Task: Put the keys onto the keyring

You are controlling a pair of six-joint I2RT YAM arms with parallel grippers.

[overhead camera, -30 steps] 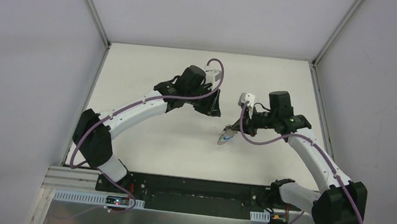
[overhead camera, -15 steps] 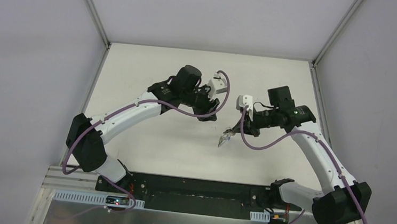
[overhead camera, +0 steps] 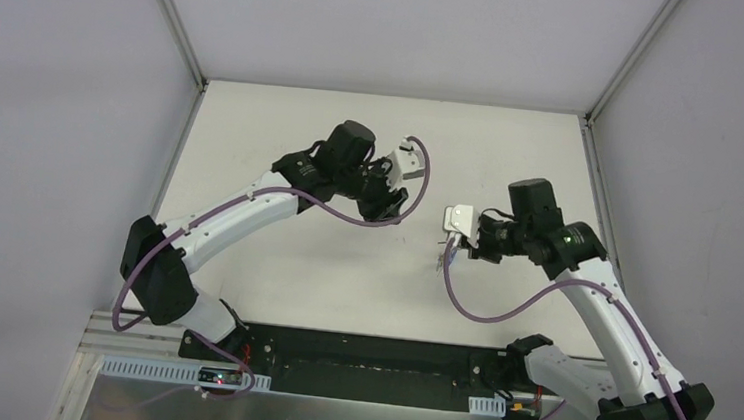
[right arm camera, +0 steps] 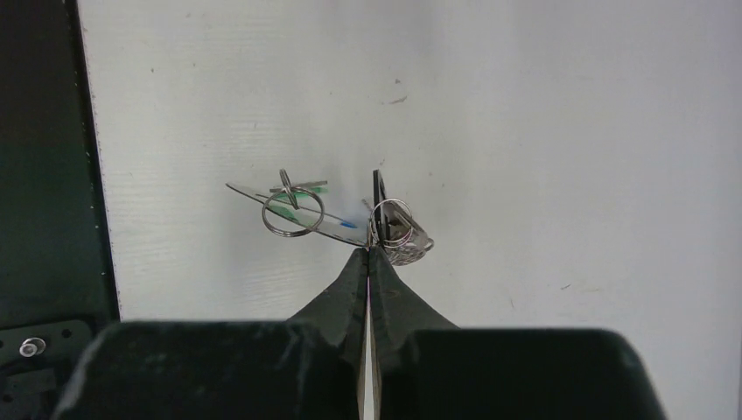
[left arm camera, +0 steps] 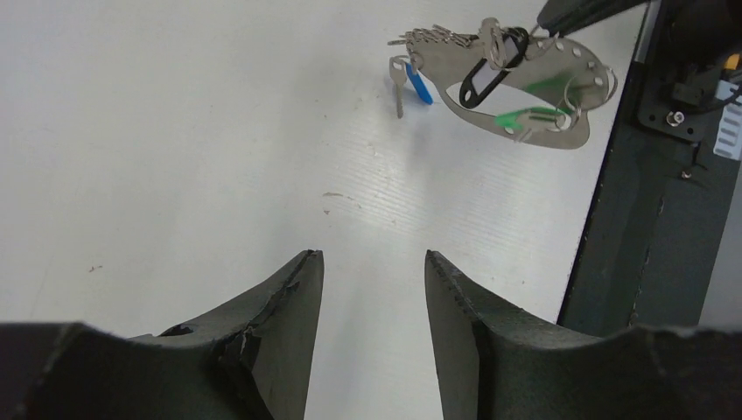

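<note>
Silvery keyring [left arm camera: 535, 68] with coloured keys [left arm camera: 418, 85] hangs pinched by right pincer [right arm camera: 370, 252]; left pincer [left arm camera: 374, 264] spread.

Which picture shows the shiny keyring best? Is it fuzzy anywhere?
Left wrist view: the keyring is crisp, its metal gleaming. Right wrist view: seen edge-on, fairly sharp. Top view: only a tiny speck at the right gripper tip.

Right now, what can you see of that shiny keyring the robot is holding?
The shiny silver metal keyring is a flat curved plate dotted with small holes, carrying thin wire rings. A black piece, a green piece and a blue-headed key hang from it. The right hand pinches one end, tips shut, over the white table. Whether it touches the table, I cannot tell.
</note>
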